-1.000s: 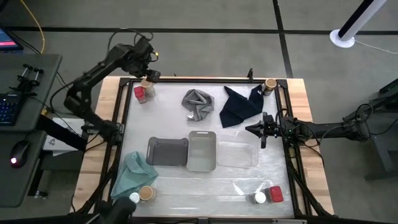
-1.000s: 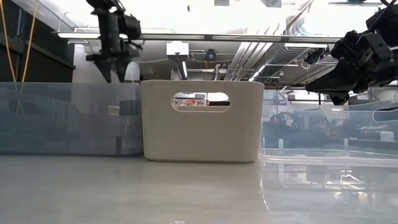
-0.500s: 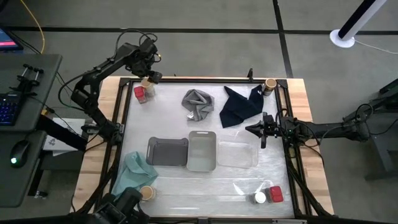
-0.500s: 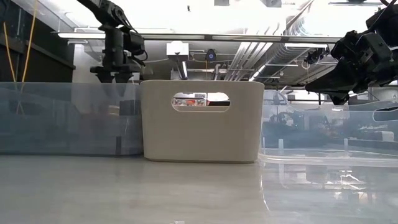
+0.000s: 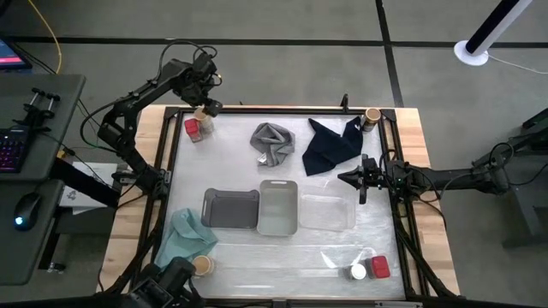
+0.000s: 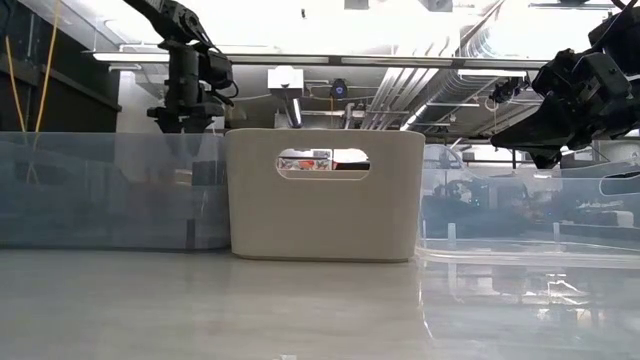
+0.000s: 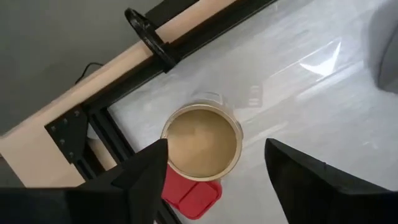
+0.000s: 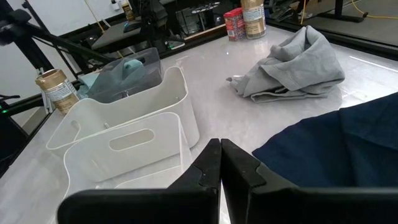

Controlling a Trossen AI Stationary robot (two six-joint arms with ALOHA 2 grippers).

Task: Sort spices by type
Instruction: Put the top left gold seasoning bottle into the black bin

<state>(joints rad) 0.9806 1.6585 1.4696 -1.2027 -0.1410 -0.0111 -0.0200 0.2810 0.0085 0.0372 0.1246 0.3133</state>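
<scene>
A round tan-topped spice jar [image 7: 202, 144] stands in the table's far left corner, with a red squarish jar [image 7: 191, 190] close beside it. My left gripper [image 7: 214, 155] hangs open over the tan-topped jar [image 5: 204, 114] and points down, one finger on either side of the lid and above it. My right gripper [image 5: 355, 180] waits shut at the table's right edge, above the clear tray. Other spice jars: a tan-topped one [image 5: 372, 115] at the far right, another tan-topped one [image 5: 202, 265] at the near left, and a white-topped one [image 5: 359, 272] with a red one [image 5: 380, 267] at the near right.
Three trays stand side by side mid-table: dark grey [image 5: 230, 208], beige [image 5: 278, 206] and clear [image 5: 326, 212]. A grey cloth [image 5: 272, 143] and a navy cloth [image 5: 332, 145] lie beyond them, and a teal cloth [image 5: 183, 239] lies at the near left. A black frame rail [image 7: 149, 37] borders the far left corner.
My left gripper has sunk toward the tan-topped jar in the far left corner and has rolled a little. It has kept still for the last half second.
</scene>
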